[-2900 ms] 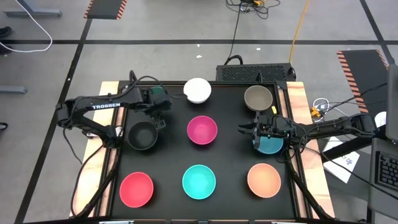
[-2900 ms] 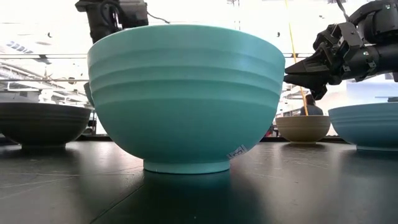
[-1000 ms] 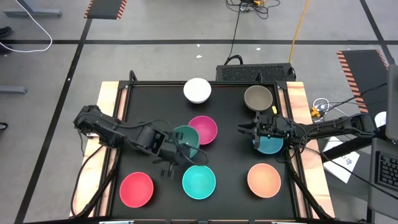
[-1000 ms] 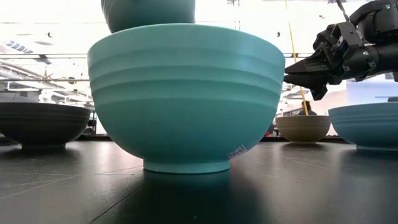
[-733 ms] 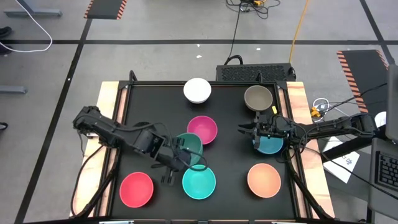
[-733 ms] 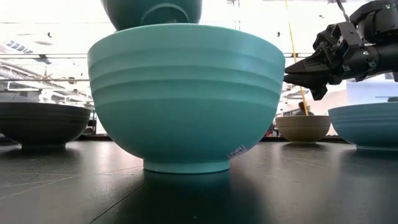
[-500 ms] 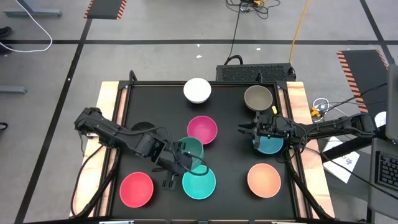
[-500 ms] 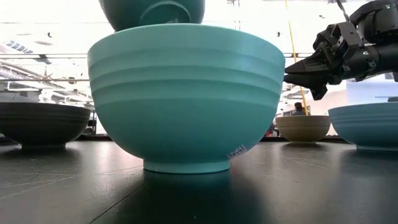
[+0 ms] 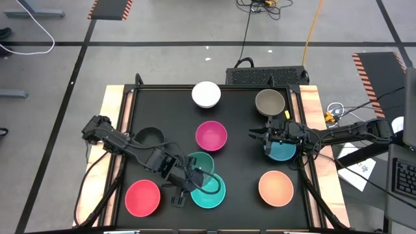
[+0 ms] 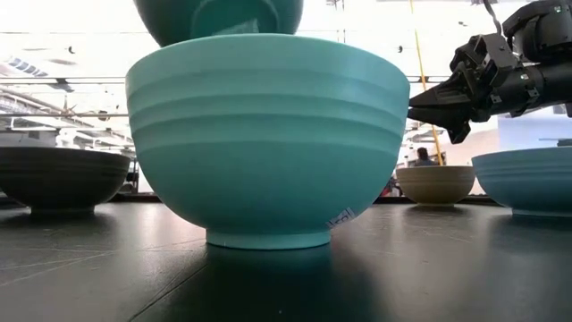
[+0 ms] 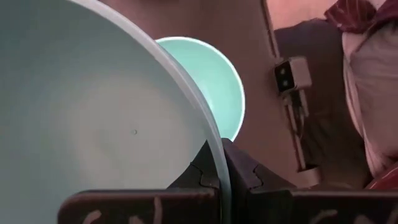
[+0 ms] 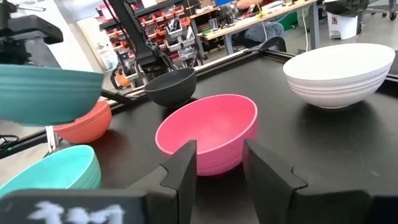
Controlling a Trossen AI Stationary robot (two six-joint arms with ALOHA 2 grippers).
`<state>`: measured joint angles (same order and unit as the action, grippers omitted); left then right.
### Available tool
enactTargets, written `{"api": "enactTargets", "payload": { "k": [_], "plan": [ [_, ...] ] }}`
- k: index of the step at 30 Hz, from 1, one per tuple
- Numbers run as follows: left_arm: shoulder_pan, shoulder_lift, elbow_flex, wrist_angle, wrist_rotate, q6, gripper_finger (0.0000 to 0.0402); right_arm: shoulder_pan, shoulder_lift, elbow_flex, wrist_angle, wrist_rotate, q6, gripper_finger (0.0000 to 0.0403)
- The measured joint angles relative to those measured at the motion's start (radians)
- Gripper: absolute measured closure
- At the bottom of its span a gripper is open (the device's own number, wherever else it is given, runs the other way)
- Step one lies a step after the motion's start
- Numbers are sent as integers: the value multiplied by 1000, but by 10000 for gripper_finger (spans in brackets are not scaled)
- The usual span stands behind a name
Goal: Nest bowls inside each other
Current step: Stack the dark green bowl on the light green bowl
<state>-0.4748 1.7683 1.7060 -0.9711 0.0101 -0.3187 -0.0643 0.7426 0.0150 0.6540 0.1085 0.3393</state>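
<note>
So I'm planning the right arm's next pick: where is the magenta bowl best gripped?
Probably at its rim: the magenta bowl sits upright and open, apart from its neighbours. One finger inside, one outside the wall, coming from above on the side facing the open right gripper, which hangs over the blue bowl.

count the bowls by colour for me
round teal bowl, pinched in the left tool: 1
turquoise: 1
white: 1
grey-brown: 1
black: 1
magenta: 1
blue: 1
red: 1
peach-orange: 1
total: 9

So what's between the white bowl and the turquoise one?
In the high view, the magenta bowl sits between the white bowl and the turquoise bowl.
</note>
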Motion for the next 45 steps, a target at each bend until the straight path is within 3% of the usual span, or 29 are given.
{"api": "enactTargets", "payload": {
  "k": [14,22,27,37,45],
  "plan": [
    [-27,116,83,-54,27,-12,401,0,0,0,0,-1,0,281],
    [-35,172,113,-67,14,2,401,0,0,0,-1,-4,-1,281],
    [-33,197,119,-68,-50,10,401,1,0,0,0,-5,-10,281],
    [-37,209,120,-52,-55,-4,401,1,0,0,-1,-5,-11,281],
    [-77,265,276,-95,-74,-1,401,0,0,0,-1,-3,-11,281]
  ]
}}
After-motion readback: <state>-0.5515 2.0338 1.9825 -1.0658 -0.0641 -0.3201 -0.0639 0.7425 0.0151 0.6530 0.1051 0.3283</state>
